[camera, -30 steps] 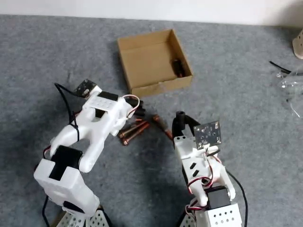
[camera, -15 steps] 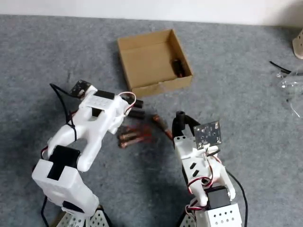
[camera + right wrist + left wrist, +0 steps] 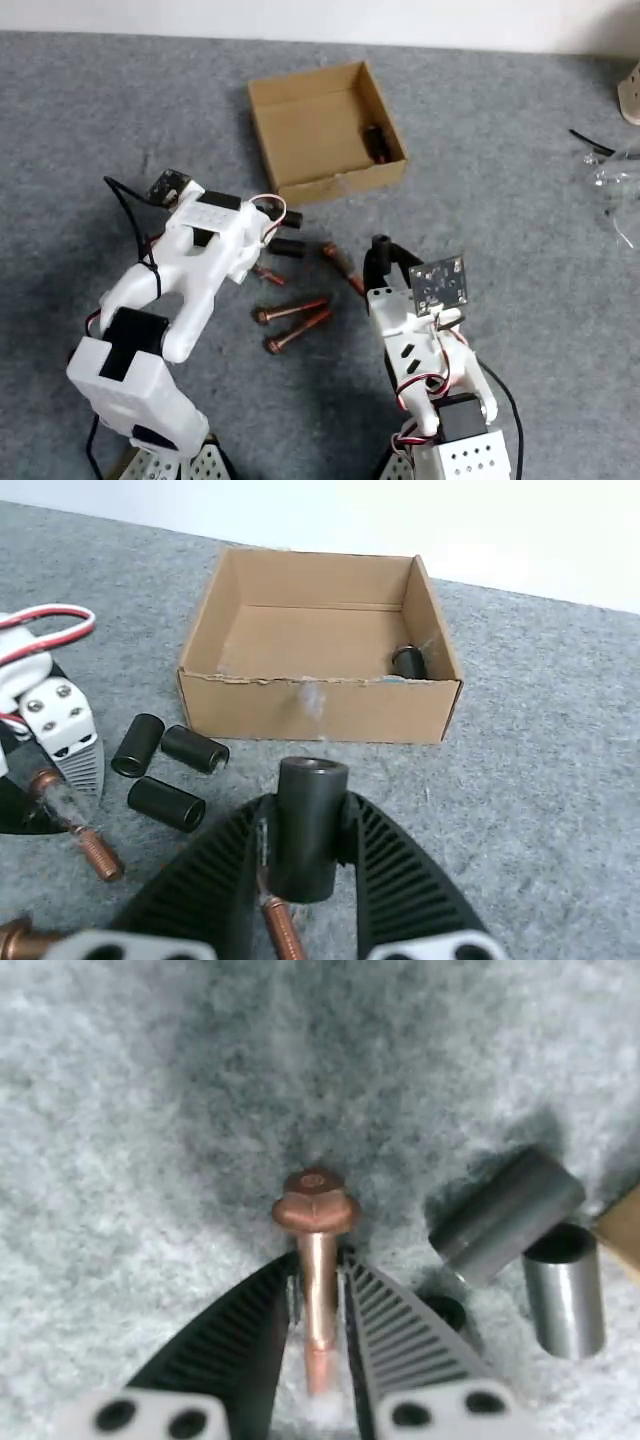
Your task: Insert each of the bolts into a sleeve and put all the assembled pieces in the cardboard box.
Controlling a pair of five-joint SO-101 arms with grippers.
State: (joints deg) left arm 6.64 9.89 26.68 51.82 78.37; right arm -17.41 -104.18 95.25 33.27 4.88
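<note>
Pinching bolt (image 3: 316, 1203), left claw (image 3: 318, 1270) angled down

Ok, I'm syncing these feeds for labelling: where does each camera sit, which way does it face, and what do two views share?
High view: fixed above the table, looking down on the cardboard box, loose bolts, left arm and right arm.
Left wrist view: on the left arm, facing the table; left pincer grips a bolt.
Right wrist view: on the right arm, facing the box; right pincer holds a sleeve.
Shared: the box, in high and right wrist views.
</note>
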